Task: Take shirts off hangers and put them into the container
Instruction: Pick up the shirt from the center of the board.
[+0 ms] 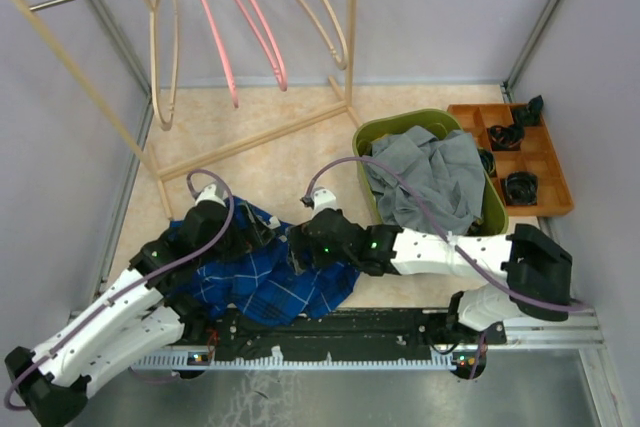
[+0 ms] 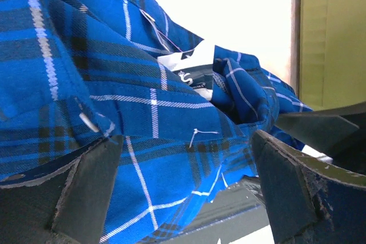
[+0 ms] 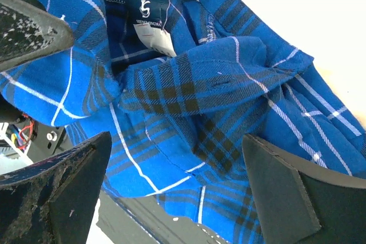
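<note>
A blue shirt with thin white checks lies crumpled on the table by the near edge, off any hanger. My left gripper hangs over its left part and my right gripper over its right part. Both stand open, wide apart above the cloth. The left wrist view shows the shirt under the open gripper. In the right wrist view the collar label and folds of the shirt lie below the open gripper. The olive-green container holds a grey shirt. Bare hangers, wooden and pink, hang on the rack.
The wooden rack frame with its metal rod stands at the back left, its foot bars on the table. An orange compartment tray with dark items sits right of the container. Grey walls close in the sides.
</note>
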You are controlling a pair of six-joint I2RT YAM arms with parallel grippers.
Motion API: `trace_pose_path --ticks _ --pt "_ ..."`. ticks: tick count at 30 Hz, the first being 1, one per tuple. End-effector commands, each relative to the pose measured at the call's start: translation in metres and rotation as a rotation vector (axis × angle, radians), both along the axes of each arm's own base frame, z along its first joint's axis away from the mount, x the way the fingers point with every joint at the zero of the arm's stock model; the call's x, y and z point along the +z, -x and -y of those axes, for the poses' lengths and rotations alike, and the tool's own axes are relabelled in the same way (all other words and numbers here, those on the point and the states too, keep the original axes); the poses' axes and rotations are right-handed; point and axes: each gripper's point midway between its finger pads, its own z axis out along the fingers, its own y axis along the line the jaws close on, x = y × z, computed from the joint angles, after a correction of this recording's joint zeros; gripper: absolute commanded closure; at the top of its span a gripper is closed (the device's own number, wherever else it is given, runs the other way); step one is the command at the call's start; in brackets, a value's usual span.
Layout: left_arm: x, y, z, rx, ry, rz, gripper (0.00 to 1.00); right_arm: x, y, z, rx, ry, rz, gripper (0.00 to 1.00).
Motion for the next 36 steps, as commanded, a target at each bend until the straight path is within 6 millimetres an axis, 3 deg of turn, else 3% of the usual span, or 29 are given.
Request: trace_pose_path --ticks 1,6,10,17,19,22,24,25,27,30,32,36 --pt "0.028 -0.004 0.017 -0.094 0.091 0.017 0.01 0.034 -0.017 -0.029 -0.058 -0.131 0.026 0.04" --pt "0.049 -0.017 -0.001 0.01 0.125 0.067 0.01 0.041 -0.027 -0.049 -0.04 -0.119 0.054 0.03" --pt "0.04 -0.015 -0.023 0.093 0.04 0.018 0.01 0.028 -0.036 -0.064 -0.035 -0.044 0.055 0.02" --pt "0.059 -0.015 -0.059 0.218 -0.053 0.083 0.01 0.026 -0.048 -0.068 -0.15 -0.076 0.065 0.11" --pt "0.062 -0.015 -0.062 0.22 -0.064 0.099 0.01 0.018 -0.051 -0.07 -0.139 -0.057 0.088 0.11" --pt "0.06 -0.015 -0.058 0.191 -0.075 0.092 0.01 -0.011 -0.06 -0.063 -0.147 0.104 0.109 0.08" --pt "0.056 -0.015 -0.056 0.176 -0.079 0.079 0.01 -0.016 -0.063 -0.059 -0.156 0.162 0.11 0.12" --pt "0.055 -0.015 -0.054 0.168 -0.076 0.078 0.01 -0.008 -0.062 -0.061 -0.143 0.164 0.106 0.16" --pt "0.052 -0.015 -0.052 0.163 -0.066 0.077 0.01 0.021 -0.06 -0.064 -0.126 0.108 0.129 0.46" --pt "0.051 -0.016 -0.05 0.162 -0.049 0.089 0.01 0.089 -0.061 -0.056 -0.13 -0.062 0.236 0.85" --pt "0.052 -0.016 -0.052 0.169 -0.046 0.1 0.01 0.134 -0.066 -0.036 -0.161 -0.123 0.327 0.95" --pt "0.057 -0.016 -0.057 0.189 -0.046 0.126 0.01 0.193 -0.073 0.009 -0.212 -0.112 0.492 0.96"
